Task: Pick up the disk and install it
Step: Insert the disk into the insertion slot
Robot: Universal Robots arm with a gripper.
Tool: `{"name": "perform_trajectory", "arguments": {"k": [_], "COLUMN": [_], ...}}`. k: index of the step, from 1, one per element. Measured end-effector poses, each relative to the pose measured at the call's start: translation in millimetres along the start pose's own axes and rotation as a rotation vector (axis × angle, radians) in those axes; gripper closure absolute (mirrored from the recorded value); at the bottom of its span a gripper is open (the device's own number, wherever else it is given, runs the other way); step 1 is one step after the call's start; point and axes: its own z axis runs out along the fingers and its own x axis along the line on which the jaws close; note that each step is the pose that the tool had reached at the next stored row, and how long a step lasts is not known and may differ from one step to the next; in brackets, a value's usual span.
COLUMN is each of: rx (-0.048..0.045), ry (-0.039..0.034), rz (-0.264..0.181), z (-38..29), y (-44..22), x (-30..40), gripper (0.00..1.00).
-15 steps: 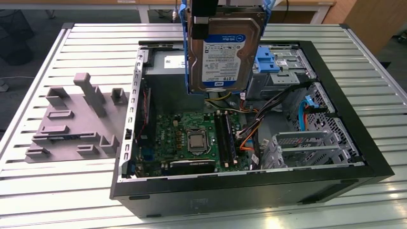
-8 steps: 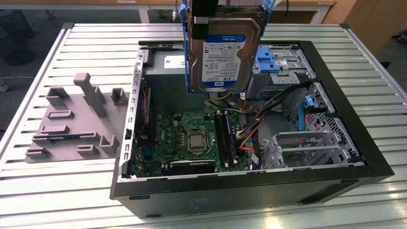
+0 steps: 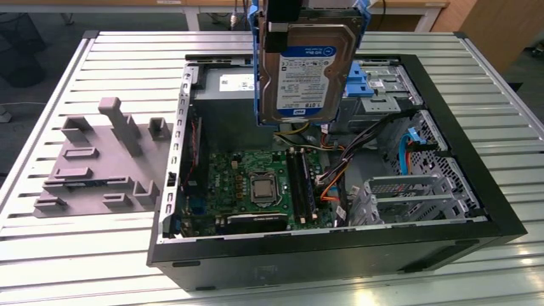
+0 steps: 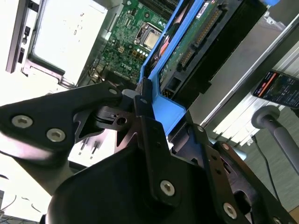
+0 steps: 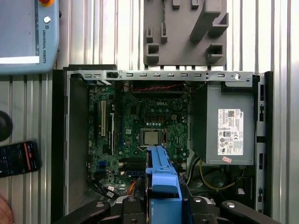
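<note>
Gripper clamped on the disk by its blue side rail. Disk hangs upright directly under the gripper, label facing the exterior view, above the open computer case on the worktop. Underneath sit the motherboard and loose cables. Risk: the hold is on the plastic rail only, so the disk may tilt or slip. Its lower edge could snag the cables or strike the board.

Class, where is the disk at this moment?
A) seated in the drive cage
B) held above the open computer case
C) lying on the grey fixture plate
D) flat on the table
B: the gripper holds the disk upright over the open computer case.
</note>
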Motion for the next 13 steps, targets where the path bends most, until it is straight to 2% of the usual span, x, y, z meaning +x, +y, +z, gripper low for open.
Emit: {"name": "perform_trajectory", "arguments": {"k": [4,9,13], "rx": [-0.0001,0.0,-0.0001], "ry": [0.0007,0.0006,0.0009], "rz": [0.0,0.0,0.0], "z": [0.3,1.0,1.3], "y": [-1.2,-1.3,-1.4], "x": [2.2,14.5,21.6], "gripper": [0.63,0.63,0.63]}}
